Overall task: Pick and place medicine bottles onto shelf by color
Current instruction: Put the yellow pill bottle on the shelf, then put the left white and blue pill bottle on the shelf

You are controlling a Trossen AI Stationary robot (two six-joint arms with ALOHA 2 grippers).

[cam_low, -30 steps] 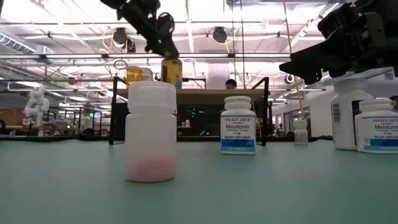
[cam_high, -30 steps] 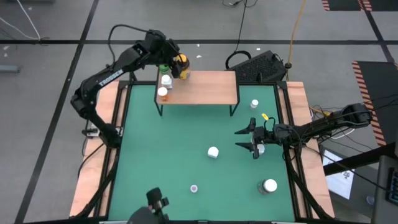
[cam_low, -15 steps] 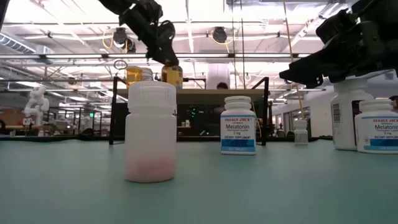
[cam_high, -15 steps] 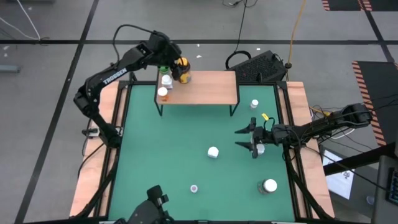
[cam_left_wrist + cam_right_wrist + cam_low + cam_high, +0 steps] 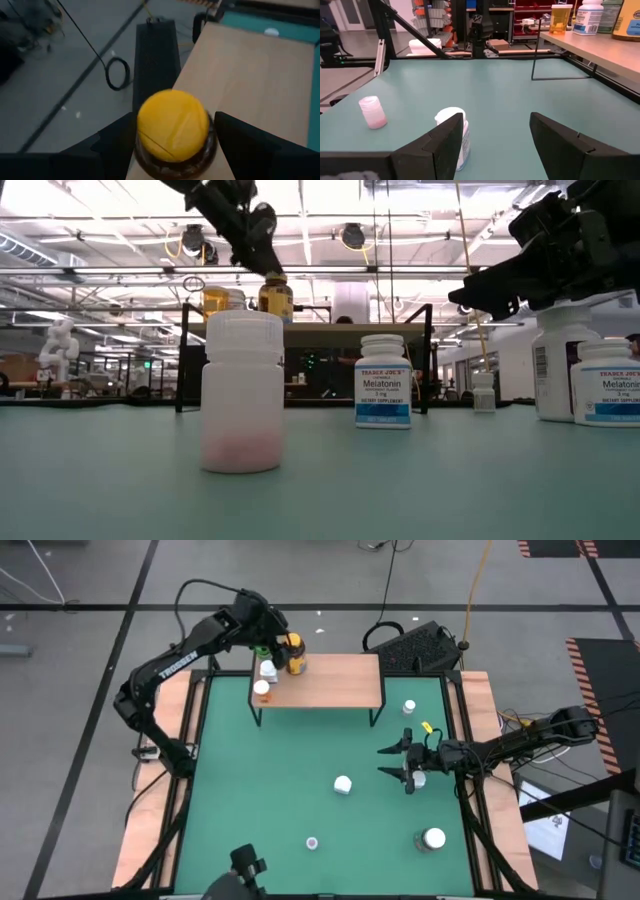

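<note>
Bottles, four on the shelf [image 5: 330, 680] at its left end, amber one [image 5: 294, 652] yellow-capped, five white ones on the green mat [image 5: 270, 790], amber bottle now standing on the board, left gripper [image 5: 277, 643] fingers spread just beside it, right gripper [image 5: 398, 766] wide apart, empty, over the mat.

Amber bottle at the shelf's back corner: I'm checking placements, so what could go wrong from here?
The amber bottle sits by the back edge of the shelf, between the fingers of the left gripper; a nudge on retreat could tip it off. It also stands close to the white bottles, which could get knocked. The right gripper hangs open over the mat.
</note>
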